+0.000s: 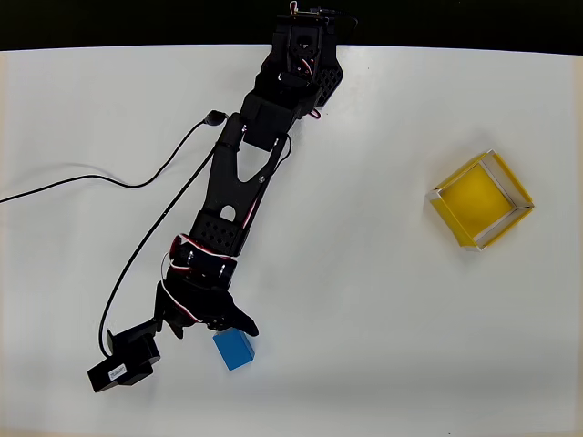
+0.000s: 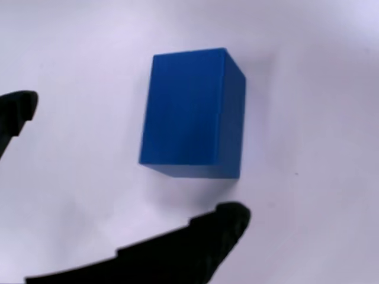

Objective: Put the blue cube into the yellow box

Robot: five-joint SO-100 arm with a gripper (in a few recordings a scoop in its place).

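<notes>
The end effector (image 2: 127,165) hangs spread wide and empty over the white surface (image 1: 383,364), one dark fingertip (image 2: 228,222) just below the blue cube (image 2: 192,112) in the wrist view, the other off to the left. The step in hand looks like the approach for the grasp: the cube lies ahead of the jaws, not between them, so the next move calls for advancing to straddle it before pinching. The yellow box (image 1: 480,200) waits well apart, upper right in the overhead view.
</notes>
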